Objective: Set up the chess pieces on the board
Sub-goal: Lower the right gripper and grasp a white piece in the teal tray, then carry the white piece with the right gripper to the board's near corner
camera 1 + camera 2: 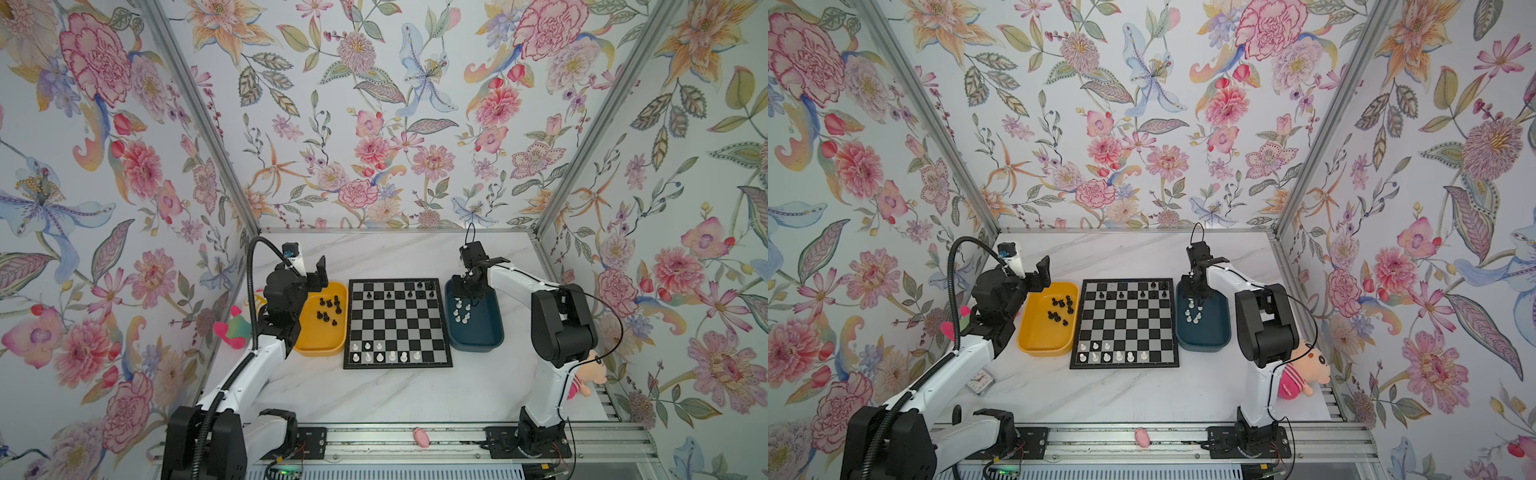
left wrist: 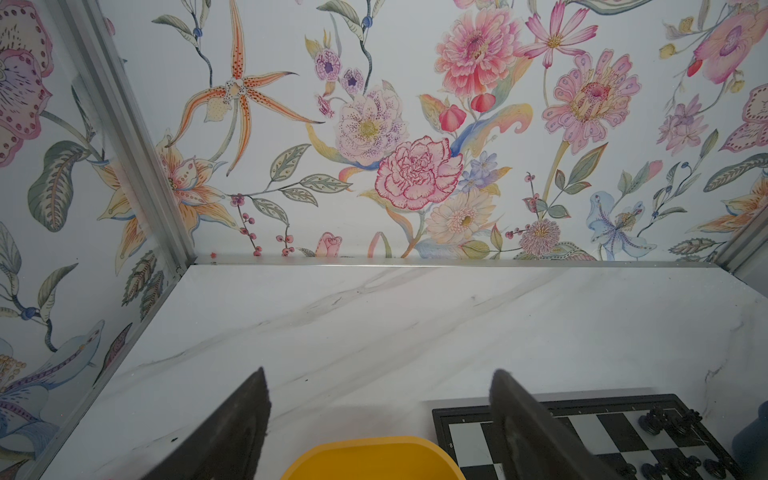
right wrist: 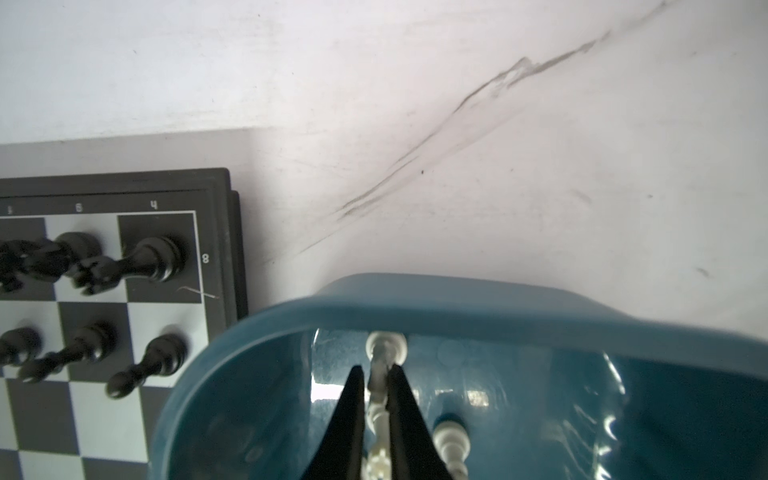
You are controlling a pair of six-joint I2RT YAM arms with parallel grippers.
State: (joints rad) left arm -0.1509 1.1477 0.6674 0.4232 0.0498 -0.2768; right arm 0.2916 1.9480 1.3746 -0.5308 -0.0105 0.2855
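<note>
Low in both top views, white pieces (image 1: 380,351) part-fill the two near rows of the board (image 1: 399,328), which lies mid-frame on the counter (image 1: 374,395). Right of it sits the blue tray (image 1: 482,338). Left of it is the yellow tray (image 1: 320,347), holding loose black pieces (image 1: 328,309).

We judge the step in hand to be a pick from the blue tray. In the right wrist view the right tool (image 3: 377,370) is clamped on a white piece (image 3: 385,344) at the tray's far end, a pad pressing each side of its stem. Its long axis runs up the frame along the fingers, base toward the top, so we take it as upright.

Next we need a straight lift clear of wall and neighbours, then a carry to a free near square, base down.

Farthest, the left tool (image 2: 379,372) hangs empty over the yellow tray's far edge, fingers wide apart.
</note>
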